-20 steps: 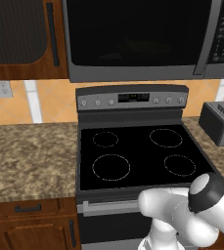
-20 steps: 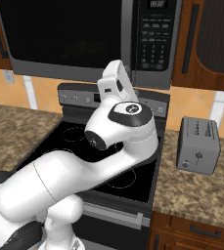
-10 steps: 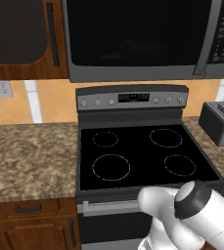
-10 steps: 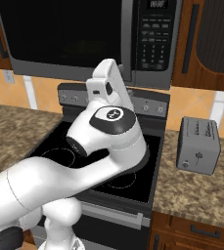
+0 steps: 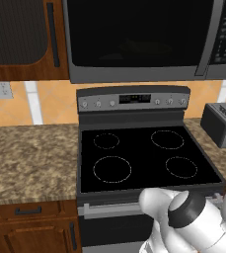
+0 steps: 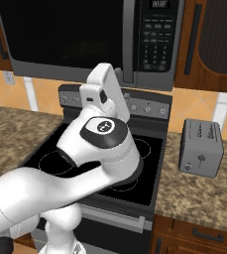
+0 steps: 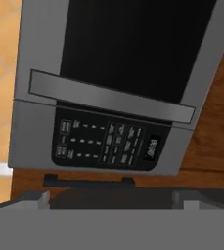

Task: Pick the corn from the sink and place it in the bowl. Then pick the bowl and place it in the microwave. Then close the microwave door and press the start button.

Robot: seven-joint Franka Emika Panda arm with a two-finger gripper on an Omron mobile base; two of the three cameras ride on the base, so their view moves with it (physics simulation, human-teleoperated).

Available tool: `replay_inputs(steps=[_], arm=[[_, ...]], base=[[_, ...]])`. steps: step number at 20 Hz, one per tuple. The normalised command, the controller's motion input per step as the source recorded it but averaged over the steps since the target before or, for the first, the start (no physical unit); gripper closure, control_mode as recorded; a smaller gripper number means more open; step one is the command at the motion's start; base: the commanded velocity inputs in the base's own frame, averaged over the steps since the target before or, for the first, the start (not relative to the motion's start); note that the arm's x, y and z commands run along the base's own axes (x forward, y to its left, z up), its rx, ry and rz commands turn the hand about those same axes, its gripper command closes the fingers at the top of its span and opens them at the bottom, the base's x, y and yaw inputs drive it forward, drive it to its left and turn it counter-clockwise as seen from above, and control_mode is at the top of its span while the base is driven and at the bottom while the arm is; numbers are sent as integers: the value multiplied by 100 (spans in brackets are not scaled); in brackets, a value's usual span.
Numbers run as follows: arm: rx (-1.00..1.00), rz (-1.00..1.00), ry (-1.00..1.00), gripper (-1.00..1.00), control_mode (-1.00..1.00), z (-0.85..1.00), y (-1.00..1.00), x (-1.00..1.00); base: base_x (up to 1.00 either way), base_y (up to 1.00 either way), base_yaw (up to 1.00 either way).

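Over the last second the arm's elbow has swung lower, while the microwave door point(image 5: 136, 37) looks closed, leaving the button panel point(image 7: 106, 144) ahead; the end effector's state cannot be told.

text: none legible | microwave point(image 6: 85, 39) panel and stove point(image 5: 134, 153) display: characters too small to read

one microwave point(image 5: 139, 39), one stove point(image 5: 144, 158) with four burner rings, one toaster point(image 6: 200, 148).
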Motion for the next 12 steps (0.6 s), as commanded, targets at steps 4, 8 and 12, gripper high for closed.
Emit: replay_inputs(steps=[4, 8, 12], arm=[[10, 0, 2, -100, -100, 16, 17, -27], [0, 8, -2, -100, -100, 0, 3, -40], [0, 22, -5, -100, -100, -1, 4, -70]], base=[[0, 0, 0], [0, 0, 0], [0, 0, 0]])
